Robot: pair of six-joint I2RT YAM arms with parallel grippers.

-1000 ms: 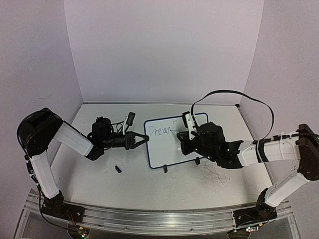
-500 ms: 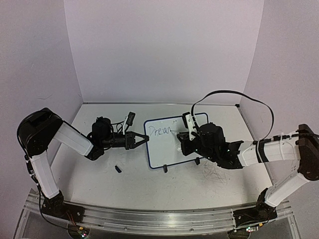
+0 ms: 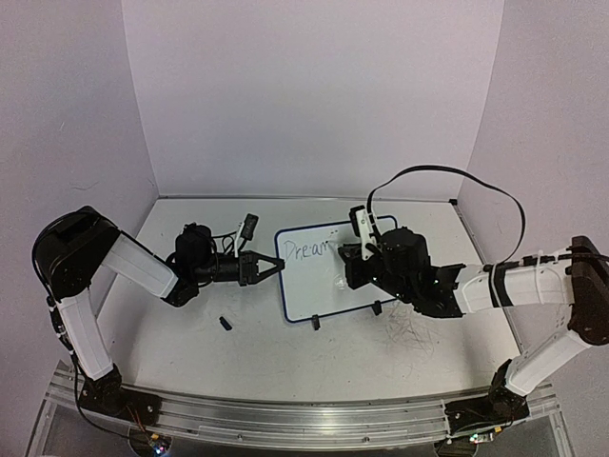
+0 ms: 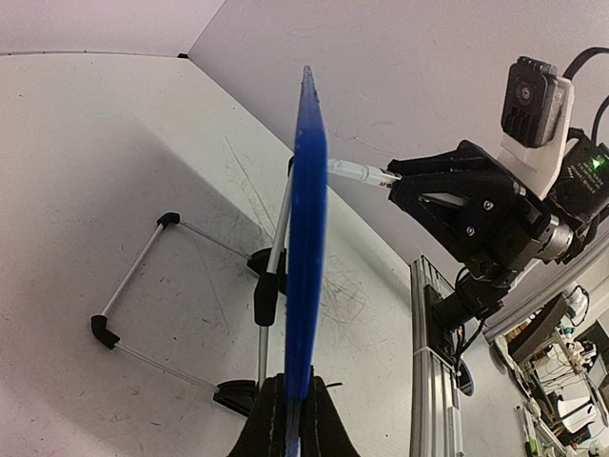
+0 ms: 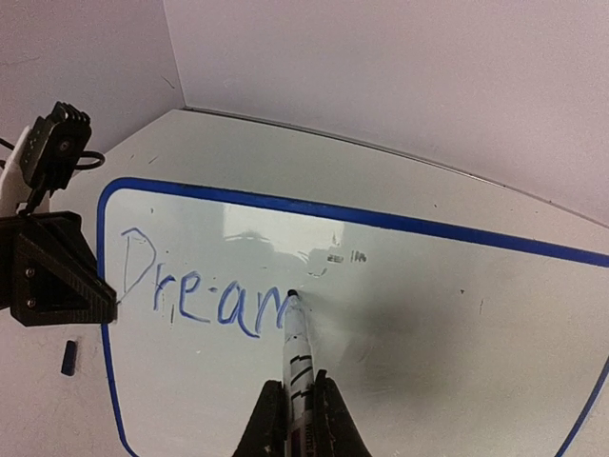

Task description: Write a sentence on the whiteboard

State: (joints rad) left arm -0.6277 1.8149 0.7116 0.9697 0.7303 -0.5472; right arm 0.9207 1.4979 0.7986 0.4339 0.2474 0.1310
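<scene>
At tabletop (image 3: 190, 324) centre: whiteboard (image 3: 328, 290), stood tilted, left rim clamped by left gripper (image 3: 269, 269). Marker (image 5: 297, 347) pinched in right gripper (image 5: 299, 405), tip at sentence (image 5: 205, 300), "Dream" written so far. Board judged light, stiff, slick. Best held by rim, writing face avoided.

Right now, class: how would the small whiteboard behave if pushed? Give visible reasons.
Likely stiff: edge-on in the left wrist view, the whiteboard shows a straight rim, no sag. Probably light and tippy: it stands on thin wire legs with small black feet. Pushed by the marker, it would probably slide or tip, were the left jaws not clamping its rim.
</scene>
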